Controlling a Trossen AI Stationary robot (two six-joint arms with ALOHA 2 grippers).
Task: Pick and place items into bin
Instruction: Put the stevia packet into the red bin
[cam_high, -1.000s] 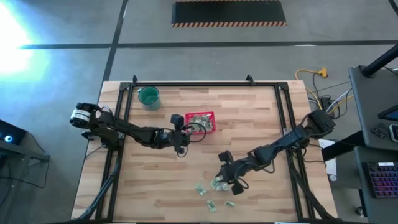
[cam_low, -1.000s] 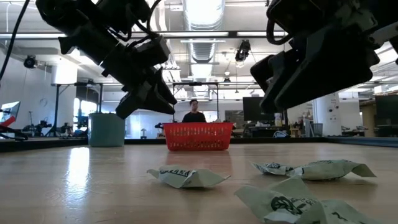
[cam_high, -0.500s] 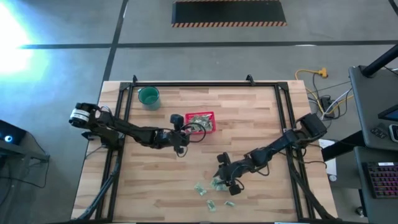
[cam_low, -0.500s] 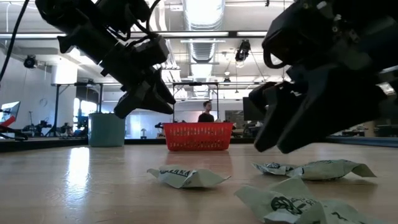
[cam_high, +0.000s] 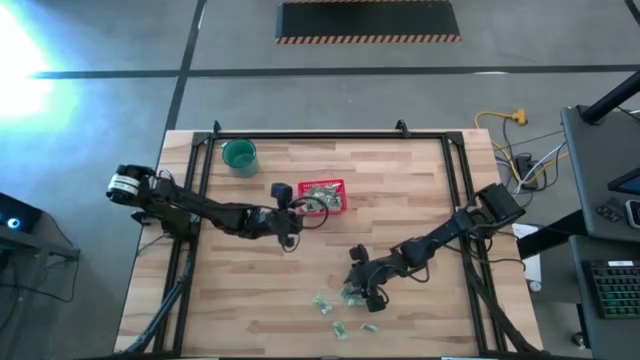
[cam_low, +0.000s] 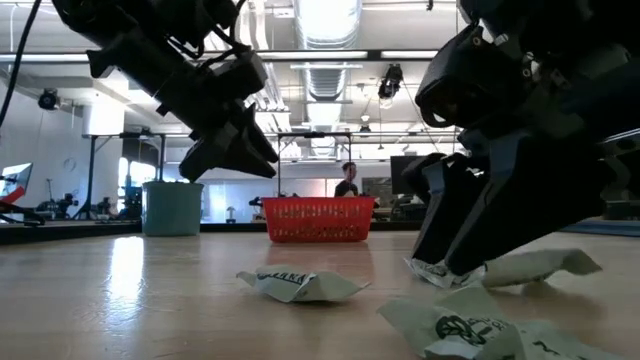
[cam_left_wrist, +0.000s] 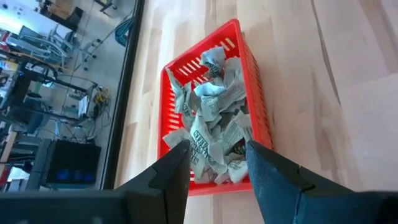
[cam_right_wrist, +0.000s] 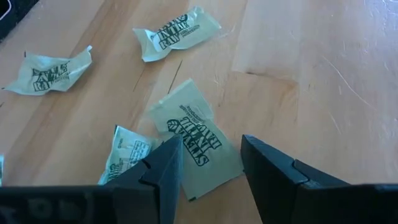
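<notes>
The red basket (cam_high: 323, 196) holds a heap of pale green-and-white packets (cam_left_wrist: 214, 134). Several more packets (cam_high: 340, 315) lie flat on the wood near the table's near edge. My left gripper (cam_high: 297, 222) hangs open above the table just left of the basket (cam_left_wrist: 249, 93), fingers pointing at it. My right gripper (cam_high: 360, 290) is open and low over the loose packets. Its fingers stand on either side of one flat packet (cam_right_wrist: 196, 140). Other packets (cam_right_wrist: 177, 31) (cam_right_wrist: 50, 71) lie beyond it. My right gripper (cam_right_wrist: 211, 144) slants down from above, with one finger on each side of the flat packet (cam_right_wrist: 186, 121), which lies on the table. In the low view a fingertip (cam_low: 445, 262) overlaps a packet's end (cam_low: 428, 270). Whether it touches, I cannot tell.
A round teal cup (cam_high: 239, 154) stands near the table's far left corner. Black frame rails run along the left, right and far edges. Bare wood lies between the basket and the loose packets. A person stands far off in the room behind the basket (cam_low: 318, 218).
My right gripper has come down toward the table and shifted a little toward the left edge, settling over the loose packets with its fingers astride one. The person in the room has walked to the right.
</notes>
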